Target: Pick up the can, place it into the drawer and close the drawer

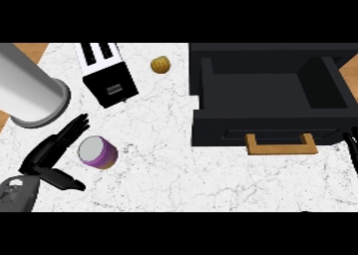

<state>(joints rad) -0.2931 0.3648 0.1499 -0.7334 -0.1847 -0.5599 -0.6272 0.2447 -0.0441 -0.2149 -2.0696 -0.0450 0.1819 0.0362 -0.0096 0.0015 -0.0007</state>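
A purple can (pixel 98 152) with a silver lid stands on the white marble counter at the lower left. My left hand (pixel 53 151) is open just to its left, fingers stretched up along the can's side and thumb spread below it, not closed round it. The black drawer (pixel 273 92) stands pulled open at the right, its inside bare, with a wooden handle (pixel 281 144) on its front. My right hand (pixel 357 152) shows at the right edge beside the drawer's front corner, fingers straight.
A large grey cylinder (pixel 23 84) stands at the upper left. A black and white toaster (pixel 107 74) sits behind the can. A small yellow-brown round object (pixel 160 64) lies near the counter's back.
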